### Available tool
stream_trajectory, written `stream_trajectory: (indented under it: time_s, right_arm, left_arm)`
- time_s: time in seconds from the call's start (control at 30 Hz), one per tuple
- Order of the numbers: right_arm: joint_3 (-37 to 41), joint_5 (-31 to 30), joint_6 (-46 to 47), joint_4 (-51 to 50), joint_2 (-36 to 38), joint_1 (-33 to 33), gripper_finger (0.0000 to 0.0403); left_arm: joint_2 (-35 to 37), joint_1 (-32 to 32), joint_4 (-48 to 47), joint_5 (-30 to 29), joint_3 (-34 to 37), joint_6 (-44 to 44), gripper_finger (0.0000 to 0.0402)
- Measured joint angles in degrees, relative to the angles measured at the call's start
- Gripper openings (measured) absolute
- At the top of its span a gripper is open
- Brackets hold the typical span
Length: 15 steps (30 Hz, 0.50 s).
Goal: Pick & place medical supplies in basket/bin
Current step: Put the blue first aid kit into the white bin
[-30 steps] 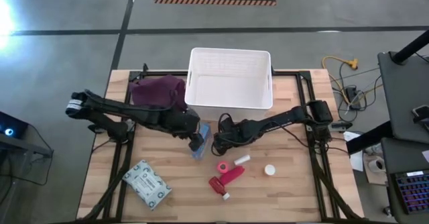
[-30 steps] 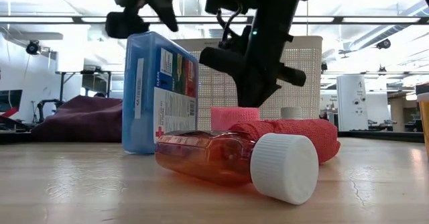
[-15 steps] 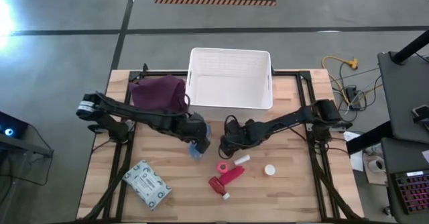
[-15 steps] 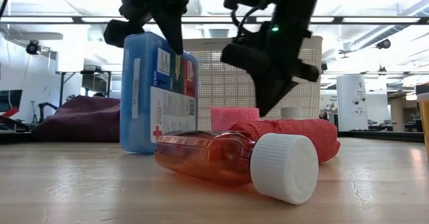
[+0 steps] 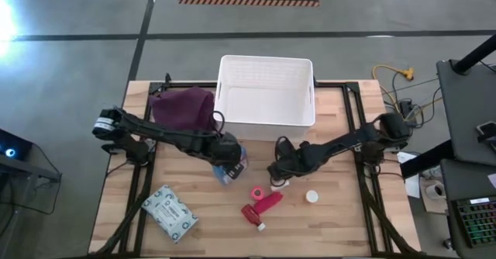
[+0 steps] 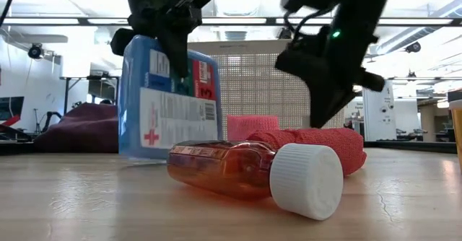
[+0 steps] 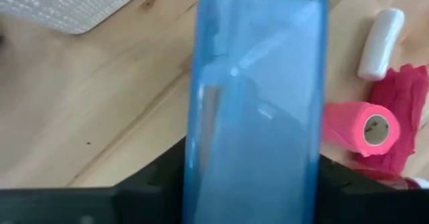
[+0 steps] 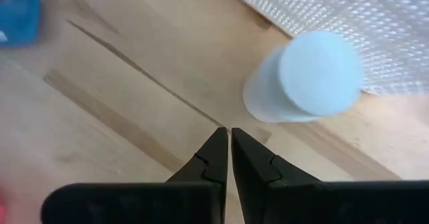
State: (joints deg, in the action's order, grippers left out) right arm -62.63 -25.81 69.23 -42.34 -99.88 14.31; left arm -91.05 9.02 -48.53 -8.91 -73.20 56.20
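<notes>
The blue box with the red-white label (image 6: 170, 107) stands on edge and tilted, left of the table's middle (image 5: 232, 164). My left gripper (image 5: 227, 157) is shut on it from above. My right gripper (image 8: 229, 140) is shut and empty. It hovers (image 5: 277, 174) just above the table, to the right of the box. A small white bottle (image 8: 305, 76) stands upright just beyond its tips. The pink tape roll (image 5: 256, 192), a red tube with a white cap (image 6: 224, 169) and another white bottle (image 5: 312, 197) rest on the table near the front. The grey-white packet (image 5: 170, 212) lies flat at the front left. My left gripper pinches the blue box between its two fingers, one on each broad face near the box's upper edge (image 6: 180, 64). The fingers (image 6: 173, 46) point down from above. The box is tilted below them. I cannot tell whether its lower edge (image 6: 144, 156) touches the table.
The white ribbed bin (image 5: 266, 92) stands at the far middle of the table. The maroon cloth (image 5: 182, 108) lies to its left. A white cylinder (image 7: 379, 43) and a red wrap (image 5: 270, 202) lie beside the tape roll.
My left gripper has come down over the blue box's top and taken hold. The box has turned about and tipped from upright. My right gripper has moved toward the table's right edge, away from the box.
</notes>
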Motion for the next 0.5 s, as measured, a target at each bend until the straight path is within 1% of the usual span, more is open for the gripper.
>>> stream_trajectory:
  time_s: [0.03, 0.17, 0.33, 0.4, 0.5]
  right_arm:
    - [0.5, -1.1, 0.8, -0.2, 1.0, 0.5, 0.0013]
    - [2.2, -5.1, 2.8, 0.0, 5.5, 1.8, 0.0013]
    - [4.1, -8.9, 4.5, 0.7, 11.1, 1.9, 0.0013]
    - [5.0, -9.6, 5.0, 0.6, 12.9, 1.9, 0.0013]
    - [5.8, -10.5, 5.2, 0.8, 14.6, 1.8, 0.0013]
  left_arm:
    - [0.0, 0.0, 0.0, 0.0, -0.3, 0.0, 0.0148]
    - [0.6, 0.6, -0.9, 0.0, -2.9, -0.1, 0.0148]
    - [1.4, 2.5, -7.2, -0.4, -10.8, -0.2, 0.0148]
    - [1.5, 3.5, -9.6, -1.8, -14.5, -1.1, 0.0148]
    - [1.5, 4.9, -11.2, -6.1, -19.5, -2.3, 0.0148]
